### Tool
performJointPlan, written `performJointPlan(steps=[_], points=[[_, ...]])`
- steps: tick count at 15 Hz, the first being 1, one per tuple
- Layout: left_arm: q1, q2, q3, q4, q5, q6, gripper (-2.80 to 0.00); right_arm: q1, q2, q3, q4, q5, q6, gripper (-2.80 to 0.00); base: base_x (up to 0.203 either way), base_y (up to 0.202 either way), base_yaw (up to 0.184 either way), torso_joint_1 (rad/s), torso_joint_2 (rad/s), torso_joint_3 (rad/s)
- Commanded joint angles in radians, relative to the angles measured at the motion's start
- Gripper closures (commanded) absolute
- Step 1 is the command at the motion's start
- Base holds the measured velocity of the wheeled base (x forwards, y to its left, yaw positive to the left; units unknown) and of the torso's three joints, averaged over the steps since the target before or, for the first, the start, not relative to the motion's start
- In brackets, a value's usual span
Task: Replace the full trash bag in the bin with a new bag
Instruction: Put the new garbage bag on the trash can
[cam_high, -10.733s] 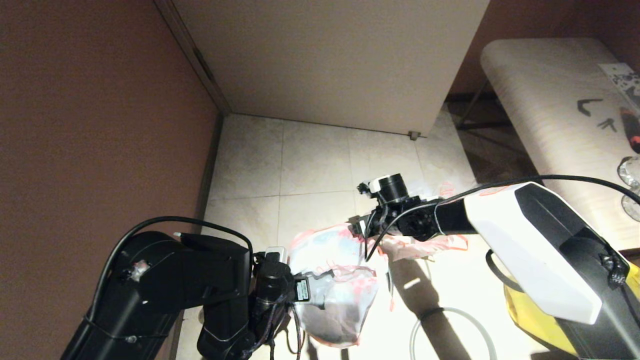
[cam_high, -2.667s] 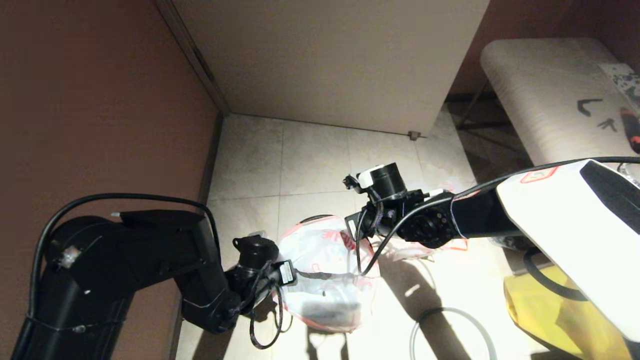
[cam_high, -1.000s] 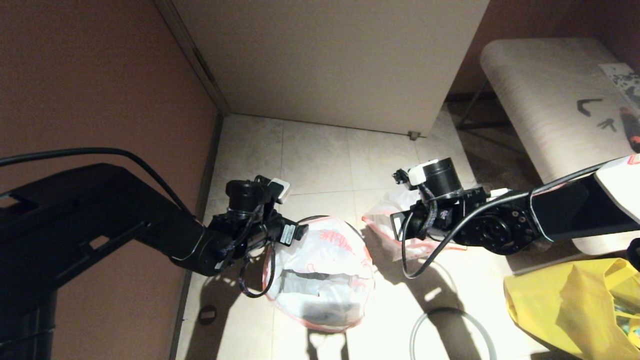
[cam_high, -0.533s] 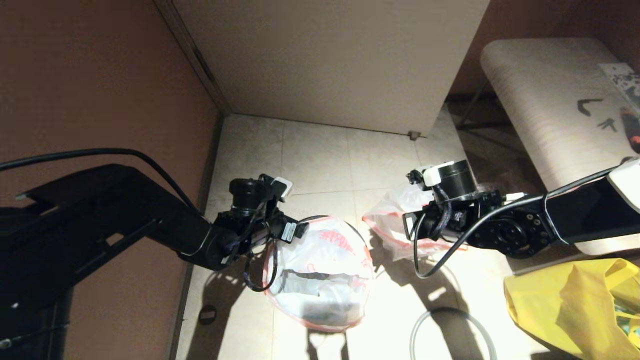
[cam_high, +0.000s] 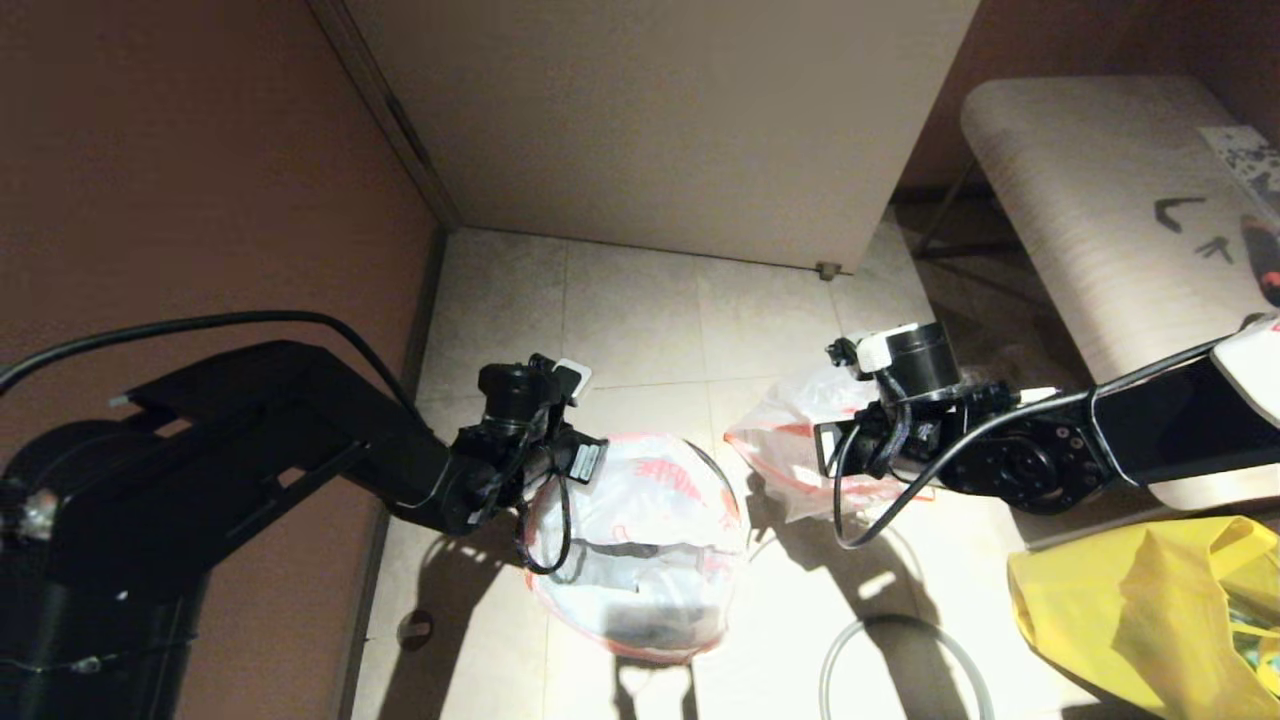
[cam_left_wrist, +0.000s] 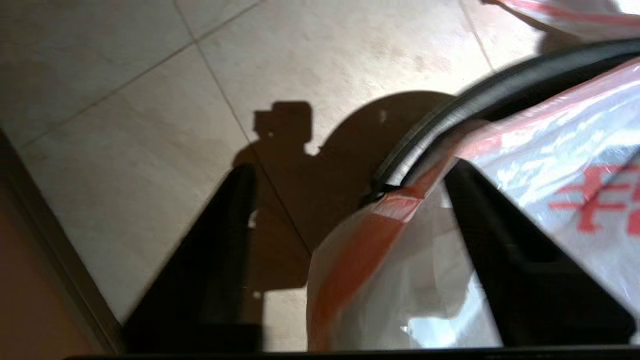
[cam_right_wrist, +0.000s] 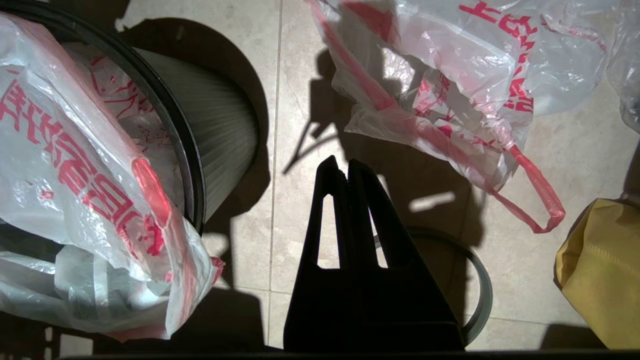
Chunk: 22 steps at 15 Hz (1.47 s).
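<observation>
The black bin (cam_right_wrist: 225, 130) stands on the floor tiles, its rim (cam_high: 705, 465) showing at the far side. The new bag (cam_high: 650, 520), thin white plastic with red print, lies over the bin's mouth and hangs down its near side. My left gripper (cam_left_wrist: 350, 170) is open at the rim, with the bag's orange edge (cam_left_wrist: 360, 250) between its fingers. The full trash bag (cam_high: 790, 435) is a puffed mound on the floor to the right, also seen from the right wrist (cam_right_wrist: 450, 90); its contents show only dimly. My right gripper (cam_right_wrist: 344, 167) is shut and empty above the floor between bin and mound.
The loose grey rim ring (cam_high: 826, 668) lies on the floor at the front, partly under my right gripper (cam_right_wrist: 482, 295). A big yellow bag (cam_high: 1150, 600) sits at the right. A door (cam_high: 660, 120) is behind, a brown wall (cam_high: 200, 200) left, and a pale bench (cam_high: 1090, 200) right.
Earlier only the left gripper was closed on the bag, the right one wide open at it. The right one has shut and swung right over the mound. In the last second the left gripper edged right along the rim.
</observation>
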Motion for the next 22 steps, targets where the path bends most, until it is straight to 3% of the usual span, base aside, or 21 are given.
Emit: performJointPlan(steps=[1,6,9,12,20,21,22], points=[[0.000,0.024,-0.013,-0.003,0.004,0.001,0.00,-0.006,0.003,0.003,-0.003,0.002,0.001,0.00,0.000,0.000,0.000,0.000,0.00,0.000],[-0.004,0.034,-0.015,-0.004,0.005,-0.006,0.00,-0.007,-0.003,0.004,-0.003,0.003,0.007,0.00,0.000,0.000,0.000,0.000,0.00,0.000],[-0.014,0.063,-0.092,-0.007,0.024,-0.118,0.00,-0.007,-0.001,0.018,-0.004,0.006,0.020,0.00,0.000,0.000,0.000,0.000,0.00,0.000],[-0.015,0.143,-0.200,-0.009,0.078,-0.187,0.00,-0.008,0.019,0.038,-0.062,0.032,0.017,0.00,0.000,0.000,0.000,0.000,0.00,0.000],[-0.017,0.243,-0.218,-0.010,0.124,-0.200,0.00,-0.006,0.016,0.041,-0.064,0.031,0.013,0.00,0.000,0.000,0.000,0.000,0.00,0.000],[-0.018,0.227,-0.210,-0.010,0.124,-0.202,-2.80,-0.004,0.011,0.041,-0.063,0.030,0.012,0.00,0.000,0.000,0.000,0.000,0.00,0.000],[-0.018,0.200,-0.200,-0.010,0.123,-0.207,-2.80,-0.004,0.008,0.041,-0.061,0.029,0.012,0.00,0.000,0.000,0.000,0.000,0.00,0.000]])
